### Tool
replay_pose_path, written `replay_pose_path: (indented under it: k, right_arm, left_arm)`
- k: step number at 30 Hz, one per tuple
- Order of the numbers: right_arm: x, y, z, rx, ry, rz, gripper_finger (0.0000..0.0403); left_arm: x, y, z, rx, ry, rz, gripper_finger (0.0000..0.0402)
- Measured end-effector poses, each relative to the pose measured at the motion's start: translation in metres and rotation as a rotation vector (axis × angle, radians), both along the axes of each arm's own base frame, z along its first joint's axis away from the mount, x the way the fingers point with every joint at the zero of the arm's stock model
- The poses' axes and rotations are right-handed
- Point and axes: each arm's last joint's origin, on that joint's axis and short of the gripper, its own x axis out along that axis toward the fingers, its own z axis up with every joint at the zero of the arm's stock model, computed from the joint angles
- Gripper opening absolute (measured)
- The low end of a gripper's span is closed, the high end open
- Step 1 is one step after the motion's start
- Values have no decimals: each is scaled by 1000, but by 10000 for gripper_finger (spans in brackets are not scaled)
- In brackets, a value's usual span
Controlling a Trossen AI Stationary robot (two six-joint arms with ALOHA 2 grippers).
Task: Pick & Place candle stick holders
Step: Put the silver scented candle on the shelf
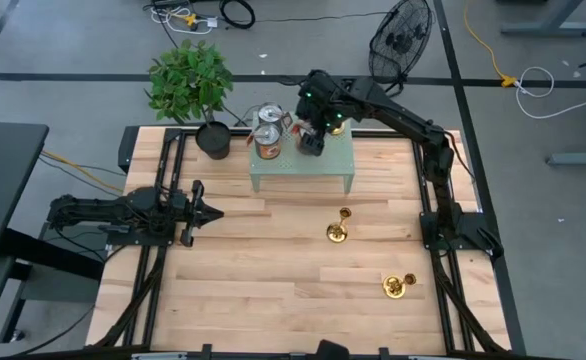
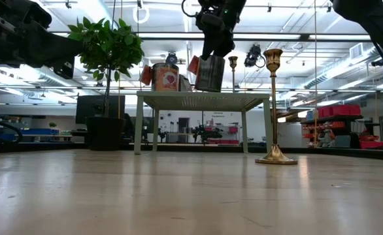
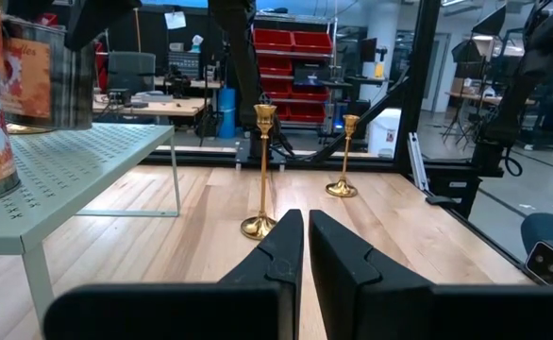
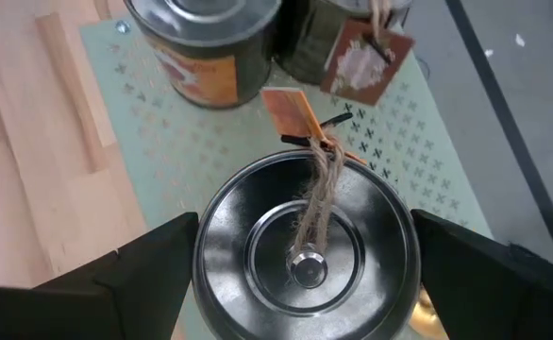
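Two gold candle stick holders stand upright on their round bases on the wooden table: one (image 1: 339, 228) mid-table, one (image 1: 398, 285) nearer the front right; both show in the left wrist view (image 3: 263, 170) (image 3: 345, 156). A third holder (image 2: 233, 62) stands on the pale green stand (image 1: 301, 172), beside my right gripper. My right gripper (image 1: 311, 135) is over the stand, shut on a silver-lidded tin (image 4: 305, 236), not on a holder. My left gripper (image 1: 198, 210) is shut and empty at the table's left, pointing toward the right. My right gripper pinches the tin's round side wall just under the lid rim, one finger (image 4: 154, 269) on each side (image 4: 206, 283). The fingers come from above, pointing down. The tin (image 2: 210, 73) sits slightly tilted, its bottom at the stand's top; I cannot tell whether it touches.
Two more tins (image 1: 270, 115) (image 1: 267, 142) with tags stand on the stand's left part. A potted plant (image 1: 191, 80) stands at the table's far left corner. Dark rails (image 1: 163, 260) run along both sides. Open wood lies between my left gripper and the holders.
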Motion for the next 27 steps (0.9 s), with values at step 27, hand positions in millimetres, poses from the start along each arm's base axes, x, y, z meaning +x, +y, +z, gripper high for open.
replay_pose_path:
  k: [27]
  right_arm:
    - [19,-13,-22,-63,25,52,362]
  left_arm:
    - [0,0,0,0,0,0,30]
